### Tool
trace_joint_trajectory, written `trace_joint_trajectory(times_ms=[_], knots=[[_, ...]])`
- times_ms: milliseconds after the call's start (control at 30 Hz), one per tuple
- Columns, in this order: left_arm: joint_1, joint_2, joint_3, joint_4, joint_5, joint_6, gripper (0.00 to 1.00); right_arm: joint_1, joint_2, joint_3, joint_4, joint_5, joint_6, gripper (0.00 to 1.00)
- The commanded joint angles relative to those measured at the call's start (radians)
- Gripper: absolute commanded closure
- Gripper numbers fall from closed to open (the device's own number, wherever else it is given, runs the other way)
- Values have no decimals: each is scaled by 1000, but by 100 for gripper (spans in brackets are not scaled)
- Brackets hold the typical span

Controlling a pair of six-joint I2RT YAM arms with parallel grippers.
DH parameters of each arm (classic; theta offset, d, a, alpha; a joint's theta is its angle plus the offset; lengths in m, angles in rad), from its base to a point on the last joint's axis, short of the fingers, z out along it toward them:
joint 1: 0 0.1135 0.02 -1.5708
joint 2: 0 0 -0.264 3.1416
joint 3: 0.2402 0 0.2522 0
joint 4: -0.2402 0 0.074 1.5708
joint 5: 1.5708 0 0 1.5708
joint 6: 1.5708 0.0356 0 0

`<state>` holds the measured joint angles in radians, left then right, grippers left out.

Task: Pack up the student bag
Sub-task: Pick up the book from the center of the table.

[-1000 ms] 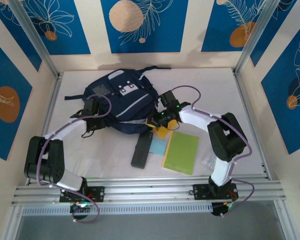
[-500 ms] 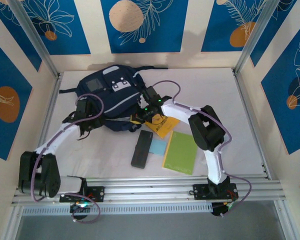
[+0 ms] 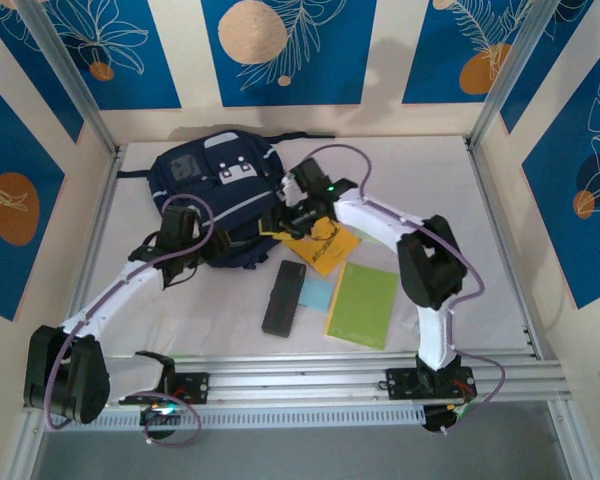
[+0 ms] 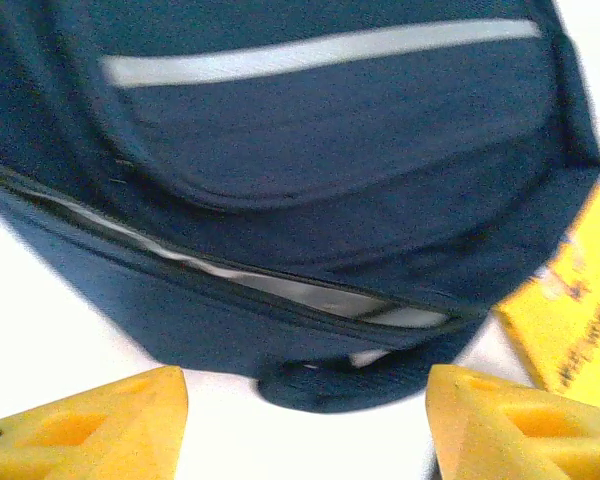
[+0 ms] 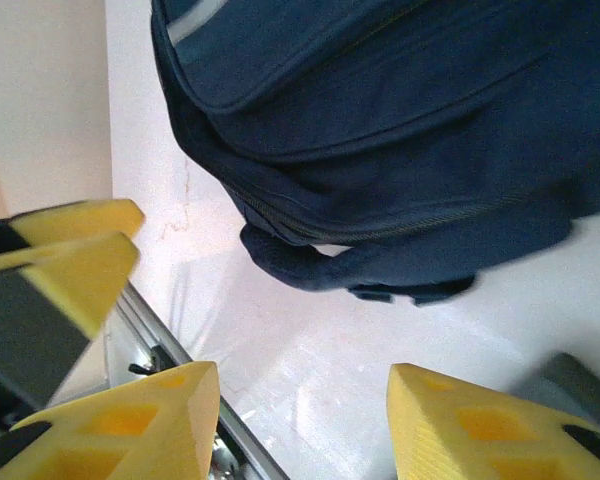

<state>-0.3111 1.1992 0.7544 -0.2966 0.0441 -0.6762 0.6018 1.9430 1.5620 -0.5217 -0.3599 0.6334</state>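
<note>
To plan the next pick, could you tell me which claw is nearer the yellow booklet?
Right. The right claw is just up-left of the yellow booklet, beside the student bag; the left claw is farther left, at the bag's near edge.

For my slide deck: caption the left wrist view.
Left fingers, spread apart, face the part-unzipped student bag; yellow booklet at right.

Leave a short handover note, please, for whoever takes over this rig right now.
Left gripper: open, empty, facing the student bag at its part-open zip.
Right gripper: open, empty, near the bag's lower edge.
Yellow booklet lies on the table beside the bag. Black case, blue card and green notebook lie nearer the arm bases.
Done: zip partly open.
Left: probably all four items to go in, then closing.
</note>
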Motion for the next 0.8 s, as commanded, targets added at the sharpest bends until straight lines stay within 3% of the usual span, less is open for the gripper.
trace_joint_trajectory(times_ms=[0, 167, 367, 567, 767], knots=[[-92, 20, -15, 92, 17, -95, 36, -83, -92, -74, -150, 70, -160, 51], [-230, 111, -5, 205, -6, -179, 36, -246, -164, -204, -159, 139, -229, 48], [-316, 285, 93, 254, -10, -180, 36, -398, -164, -300, -110, 189, -241, 45], [-339, 445, 168, 319, 17, -187, 36, -458, -117, -358, -31, 206, -219, 42], [-342, 539, 212, 320, 33, -174, 37, -454, -51, -332, 8, 178, -207, 41]])
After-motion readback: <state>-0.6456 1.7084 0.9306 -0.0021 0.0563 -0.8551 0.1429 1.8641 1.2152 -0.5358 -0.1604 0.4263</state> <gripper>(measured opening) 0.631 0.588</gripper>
